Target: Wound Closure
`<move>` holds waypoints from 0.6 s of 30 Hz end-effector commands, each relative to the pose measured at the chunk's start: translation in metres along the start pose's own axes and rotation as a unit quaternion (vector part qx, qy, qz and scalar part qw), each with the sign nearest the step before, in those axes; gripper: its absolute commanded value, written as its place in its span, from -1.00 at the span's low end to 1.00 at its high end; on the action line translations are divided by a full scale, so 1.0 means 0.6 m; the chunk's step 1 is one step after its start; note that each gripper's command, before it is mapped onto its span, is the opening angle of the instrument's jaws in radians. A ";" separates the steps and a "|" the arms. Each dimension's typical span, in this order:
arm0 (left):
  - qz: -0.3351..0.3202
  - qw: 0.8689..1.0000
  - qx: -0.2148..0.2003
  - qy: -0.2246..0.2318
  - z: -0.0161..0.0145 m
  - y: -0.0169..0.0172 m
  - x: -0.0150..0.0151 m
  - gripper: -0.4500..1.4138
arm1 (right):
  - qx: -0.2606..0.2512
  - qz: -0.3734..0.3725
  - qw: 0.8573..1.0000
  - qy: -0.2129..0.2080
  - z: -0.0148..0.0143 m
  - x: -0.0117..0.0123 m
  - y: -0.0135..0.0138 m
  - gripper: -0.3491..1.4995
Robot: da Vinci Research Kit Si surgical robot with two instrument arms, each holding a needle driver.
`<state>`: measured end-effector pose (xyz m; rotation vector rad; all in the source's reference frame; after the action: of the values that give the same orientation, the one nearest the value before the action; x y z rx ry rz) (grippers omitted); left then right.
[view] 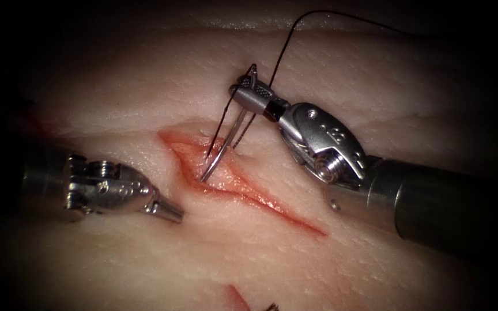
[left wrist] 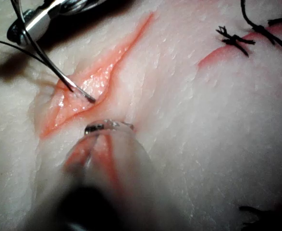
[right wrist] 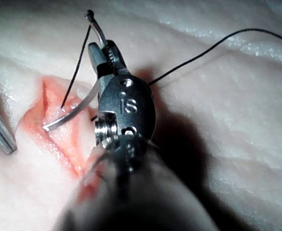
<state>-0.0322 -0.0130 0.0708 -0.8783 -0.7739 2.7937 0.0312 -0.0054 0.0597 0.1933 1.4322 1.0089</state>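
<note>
The tissue (view: pixel 341 80) has an open red cut (view: pixel 243 190) running from upper left to lower right. My right tool (view: pixel 248 82) stands over the cut's right side with its jaws shut on the curved needle (view: pixel 226 147) close to its tail. The needle arcs down and left, and its bare tip rests against the tissue inside the open upper part of the cut. Dark thread (view: pixel 286 49) rises from the tool, and a strand (view: pixel 217 129) drops into the cut beside the needle. My left tool (view: pixel 171 213) rests left of the cut, shut and holding nothing. The needle (right wrist: pixel 76 113) is over the cut and its tip (left wrist: pixel 90 98) is inside it.
Two finished dark stitches (left wrist: pixel 234 39) close another red cut on the tissue, and more thread ends (left wrist: pixel 256 214) lie near them. A red mark (view: pixel 236 296) and a thread end (view: pixel 272 307) sit at the near edge.
</note>
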 end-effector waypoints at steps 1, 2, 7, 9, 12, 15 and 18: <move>0.000 1.000 0.001 0.001 0.0012 -0.0006 0.0004 -1.00 | 0.003 0.013 1.000 0.001 0.0018 0.0003 0.0001 -1.00; 0.000 1.000 0.001 0.001 0.0012 -0.0005 0.0004 -1.00 | 0.004 0.025 1.000 0.002 0.0019 0.0003 0.0001 -1.00; 0.001 1.000 0.001 0.002 0.0011 -0.0005 0.0002 -1.00 | 0.015 0.098 0.995 0.003 0.0023 -0.0001 -0.0001 -1.00; 0.001 1.000 0.001 0.002 0.0011 -0.0004 0.0001 -1.00 | 0.017 0.121 0.993 0.002 0.0025 -0.0003 -0.0002 -1.00; 0.002 1.000 0.001 0.002 0.0010 -0.0003 -0.0002 -1.00 | 0.017 0.140 0.990 -0.011 0.0027 -0.0011 -0.0006 -1.00; 0.004 1.000 0.000 0.002 0.0008 0.0000 -0.0005 -1.00 | 0.018 0.143 0.989 -0.015 0.0027 -0.0019 -0.0010 -1.00; 0.003 1.000 -0.002 0.002 0.0005 0.0002 -0.0009 -1.00 | 0.017 0.141 0.990 -0.022 0.0025 -0.0024 -0.0014 -1.00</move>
<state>-0.0311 -0.0135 0.0707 -0.8863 -0.7769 2.7976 0.0323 -0.0067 0.0602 0.4545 1.4032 1.2058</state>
